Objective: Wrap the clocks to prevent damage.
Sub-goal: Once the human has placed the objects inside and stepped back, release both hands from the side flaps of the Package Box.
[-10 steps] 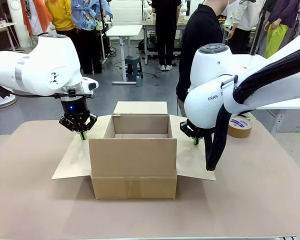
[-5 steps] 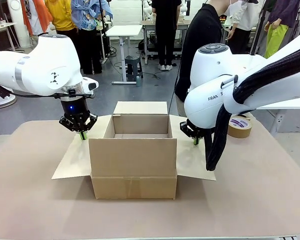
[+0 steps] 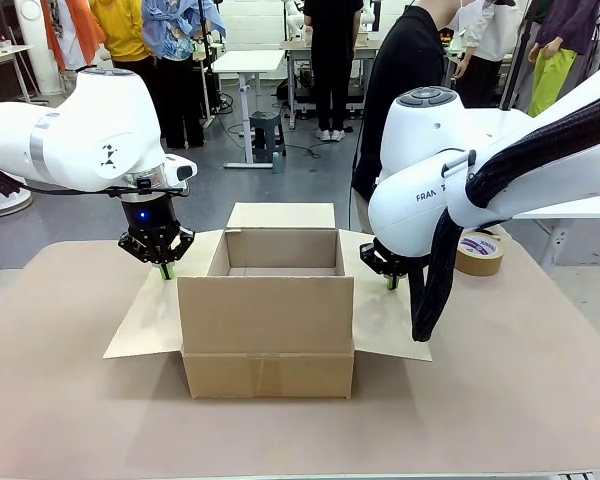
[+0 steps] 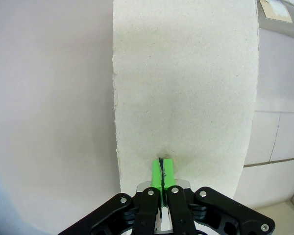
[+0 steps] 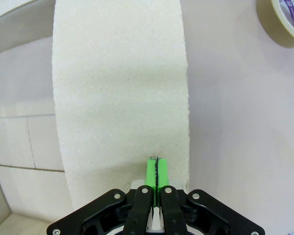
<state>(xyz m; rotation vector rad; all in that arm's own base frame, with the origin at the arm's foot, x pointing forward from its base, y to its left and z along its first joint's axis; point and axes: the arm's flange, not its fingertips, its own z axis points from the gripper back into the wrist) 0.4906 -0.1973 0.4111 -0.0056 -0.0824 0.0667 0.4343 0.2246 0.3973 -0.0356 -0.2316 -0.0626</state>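
The left gripper (image 3: 165, 270) is standing with its green pads pressed together, nothing between them, and their tips are touching the left flap (image 3: 150, 320) of the open brown cardboard box (image 3: 267, 320) near that flap's far end. In the left wrist view the same left gripper (image 4: 161, 164) is meeting the pale flap (image 4: 186, 88), with the flap's rough free edge running close along one side of the fingers and bare table beyond it, while the box's pale inner surfaces with seam lines are lying on the other side. The box is sitting between the two grippers on the tan table (image 3: 80, 420), its four flaps spreading outward and its mouth facing up, and open table is stretching ahead of its near wall. The right gripper (image 3: 392, 283) is likewise shut tight on nothing and is touching the right flap (image 3: 385, 320). In the right wrist view the right gripper (image 5: 156, 164) is pressing near that flap's (image 5: 120, 88) outer edge, with clear table just past it. The letters "FRAN" are showing on the right arm's white casing (image 3: 435, 195). Well beyond the right gripper, a beige roll of tape (image 3: 479, 252) is lying flat, its purple print (image 5: 284, 24) too small to read. A person in black (image 3: 400, 80) is standing behind the box.
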